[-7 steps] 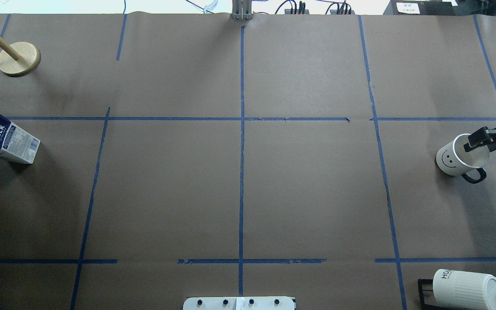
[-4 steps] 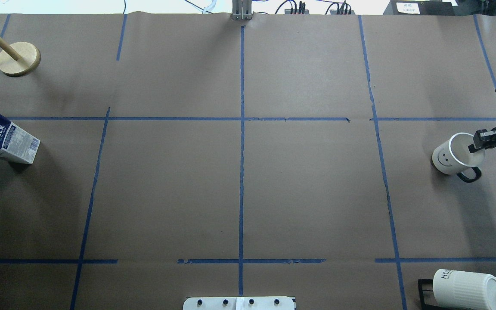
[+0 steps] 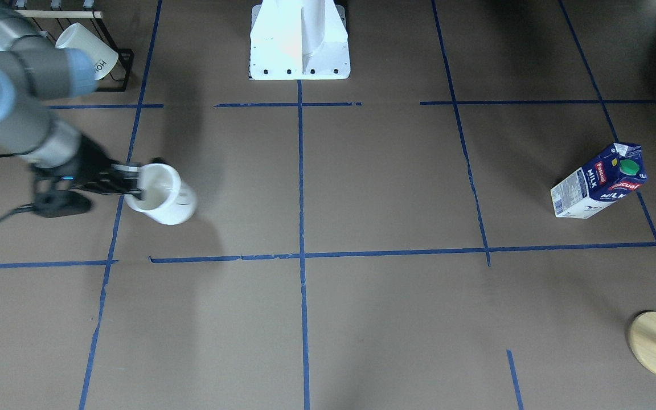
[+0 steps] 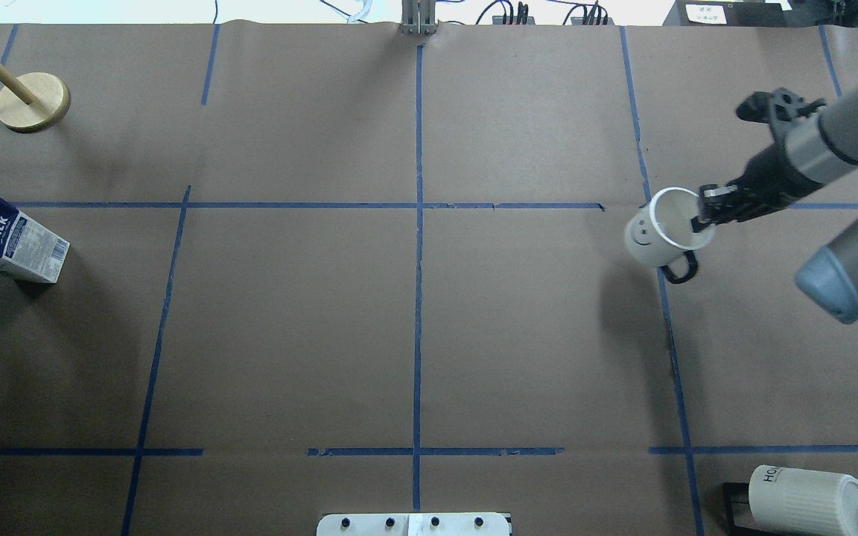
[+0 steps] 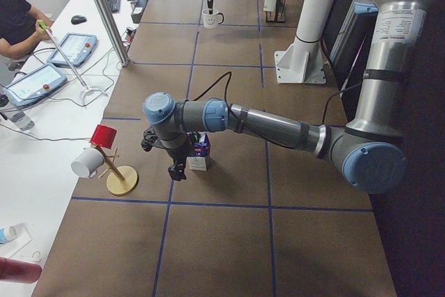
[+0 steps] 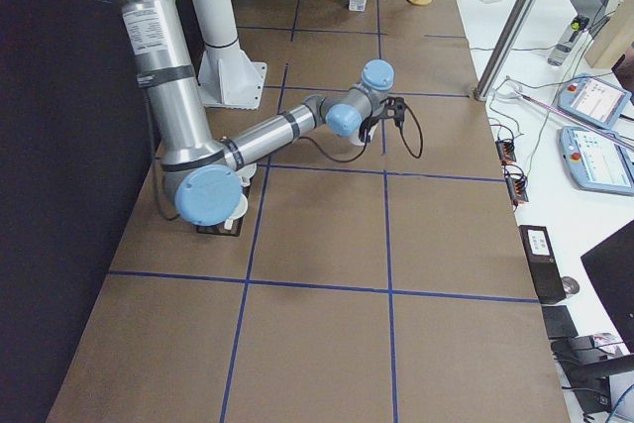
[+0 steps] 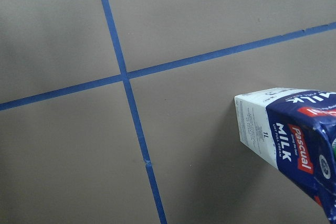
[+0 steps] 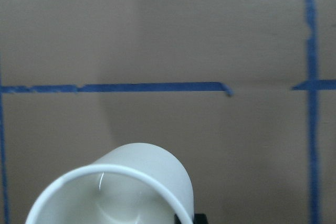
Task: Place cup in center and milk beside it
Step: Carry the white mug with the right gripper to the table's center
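Observation:
The cup, a white mug with a smiley face and dark handle, hangs tilted from my right gripper. The gripper is shut on its rim, one finger inside. The cup is held above the table over the right tape line, to the right of the center. It also shows in the front-facing view and fills the bottom of the right wrist view. The milk stands at the far left edge, also in the left wrist view. My left gripper hovers close by the milk; I cannot tell if it is open.
A wooden mug tree stands at the far left corner. Ribbed "HOME" mugs lie on a black rack at the near right. The robot base stands at the near middle edge.
My right gripper has lifted the cup and carried it left and away from the robot, from the table's right edge to the right tape line. The milk has not moved.

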Controlling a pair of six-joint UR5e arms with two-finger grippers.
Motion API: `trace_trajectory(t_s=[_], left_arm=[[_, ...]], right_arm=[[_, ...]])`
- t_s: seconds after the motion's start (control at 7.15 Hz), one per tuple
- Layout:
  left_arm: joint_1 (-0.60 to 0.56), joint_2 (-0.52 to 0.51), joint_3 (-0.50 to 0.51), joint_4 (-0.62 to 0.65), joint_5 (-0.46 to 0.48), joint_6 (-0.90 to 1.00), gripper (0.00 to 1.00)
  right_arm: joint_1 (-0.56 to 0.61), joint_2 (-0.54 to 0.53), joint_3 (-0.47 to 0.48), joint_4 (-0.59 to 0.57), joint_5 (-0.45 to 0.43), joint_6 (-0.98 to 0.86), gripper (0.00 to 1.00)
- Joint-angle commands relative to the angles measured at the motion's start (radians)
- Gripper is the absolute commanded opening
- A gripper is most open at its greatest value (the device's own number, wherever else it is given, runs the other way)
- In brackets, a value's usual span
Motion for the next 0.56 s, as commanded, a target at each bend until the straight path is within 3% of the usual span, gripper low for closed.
trace_trajectory(t_s=[0.0, 0.28, 0.42], left_arm=[[-0.001, 0.001, -0.017, 0.001, -0.004, -0.002, 1.00], [-0.001, 0.001, -0.045, 0.004, -0.005, -0.003, 1.00], [0.000, 0.002, -0.057, 0.007, -0.005, -0.003, 1.00]], right_arm=[[-0.121, 0.316, -0.232, -0.054, -0.121, 0.284, 0.00], [-0.161, 0.364, -0.325, -0.048, -0.195, 0.299, 0.00], [-0.175, 0.366, -0.331, -0.034, -0.198, 0.300, 0.16]])
